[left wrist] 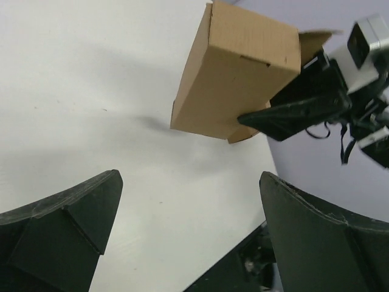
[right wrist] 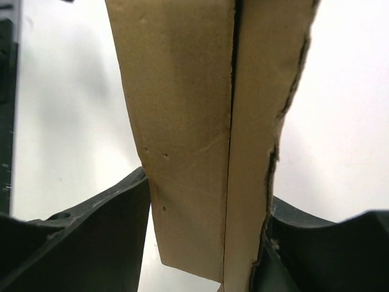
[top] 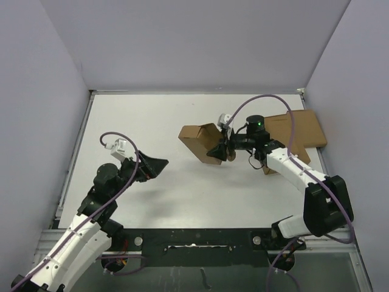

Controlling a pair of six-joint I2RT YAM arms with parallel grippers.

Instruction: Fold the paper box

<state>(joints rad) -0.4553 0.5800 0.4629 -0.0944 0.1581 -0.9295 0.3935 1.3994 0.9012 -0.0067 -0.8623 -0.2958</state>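
The paper box (top: 202, 140) hangs tilted over the middle of the table (top: 152, 115). My right gripper (top: 220, 152) pinches it at one end, clamped on two cardboard layers. I judge that thin hold could slip, or the layers could splay and a flap spring open. My left gripper (top: 155, 165) gapes wide and empty, well apart. A flat cardboard slab (top: 304, 128) lies behind the right arm, out of the way.
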